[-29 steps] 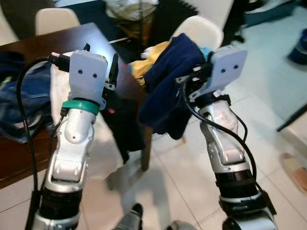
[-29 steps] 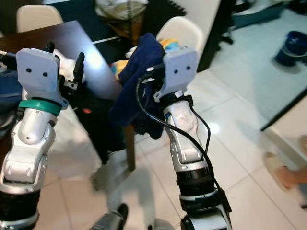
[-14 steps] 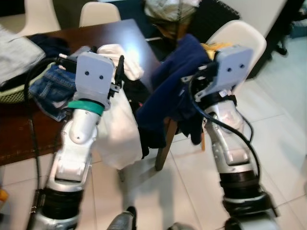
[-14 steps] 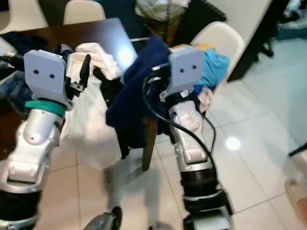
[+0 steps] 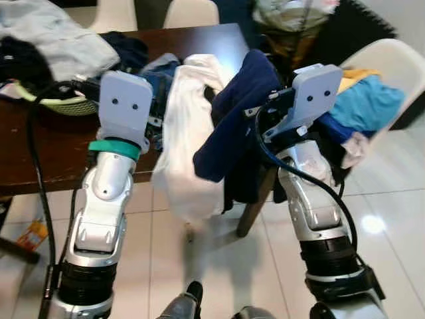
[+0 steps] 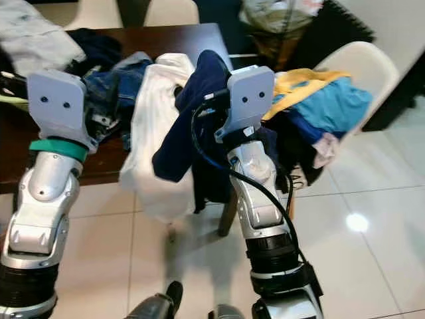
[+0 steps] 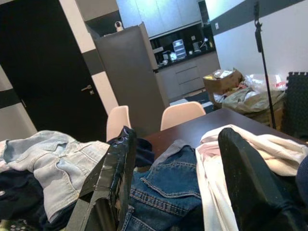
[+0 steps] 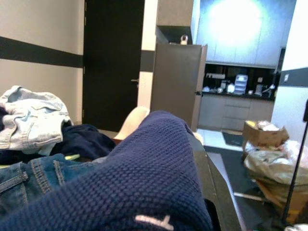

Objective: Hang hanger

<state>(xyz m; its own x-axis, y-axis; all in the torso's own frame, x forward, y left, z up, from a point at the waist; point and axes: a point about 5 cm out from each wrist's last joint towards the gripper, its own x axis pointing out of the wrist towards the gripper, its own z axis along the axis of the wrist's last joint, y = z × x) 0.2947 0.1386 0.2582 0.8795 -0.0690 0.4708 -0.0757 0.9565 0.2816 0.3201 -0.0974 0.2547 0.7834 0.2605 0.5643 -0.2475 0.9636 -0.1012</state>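
Observation:
A white garment (image 5: 189, 153) hangs in front of my left arm, draped over the table edge. My left gripper (image 7: 178, 187) is raised over the table edge with its fingers wide apart and jeans (image 7: 163, 192) showing through the gap. A navy knit sweater (image 5: 232, 126) is draped over my raised right arm beyond its grey wrist housing (image 5: 312, 93), covering that gripper. The same knit (image 8: 144, 183) lies close before the right wrist camera. I cannot make out a hanger.
A dark wooden table (image 5: 40, 153) at the left is piled with clothes, among them a light denim jacket (image 5: 53, 40). A white chair (image 5: 392, 56) at the right holds blue and yellow garments (image 5: 368, 106). A pale tiled floor (image 5: 199, 266) lies below.
The whole view has swung, bringing more of the table and the laden chair into sight. Both arms hold the same raised pose, with the white garment and the navy sweater still hanging.

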